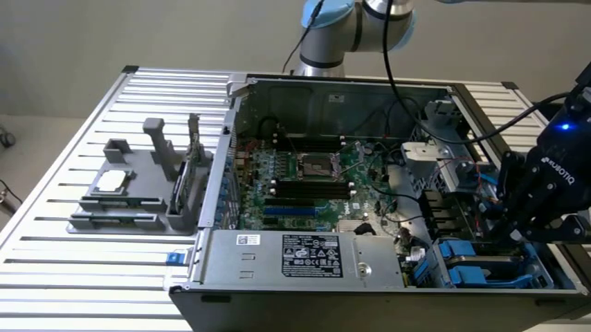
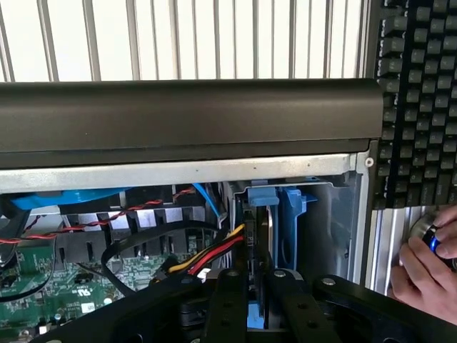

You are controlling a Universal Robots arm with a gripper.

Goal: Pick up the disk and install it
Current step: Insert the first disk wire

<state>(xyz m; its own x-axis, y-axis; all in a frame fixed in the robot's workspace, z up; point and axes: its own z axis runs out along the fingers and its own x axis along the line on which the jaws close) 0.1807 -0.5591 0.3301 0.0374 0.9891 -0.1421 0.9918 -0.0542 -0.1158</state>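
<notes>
There is one open computer case [image 1: 369, 194] on one slatted counter [image 1: 83, 290]. Inside it is one green circuit board [image 1: 305, 180] and one grey power supply box [image 1: 305, 259]. Two blue disk carriers [image 1: 471, 266] show in the corner. One grey holder [image 1: 129, 190] stands beside the case. One robot arm [image 1: 356, 31] is present, with one end effector [image 1: 544, 207]. One hand [image 2: 428, 261] is near one black keyboard [image 2: 421, 100].

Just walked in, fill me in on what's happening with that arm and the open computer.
A robot arm is working inside an open computer case on a slatted metal table. Its gripper is down in the drive bay at the exterior view's right, slightly open and opening, next to a blue disk carrier beside a bundle of red, yellow and black cables. A person's hand rests on a knob outside the case, near a keyboard.
</notes>
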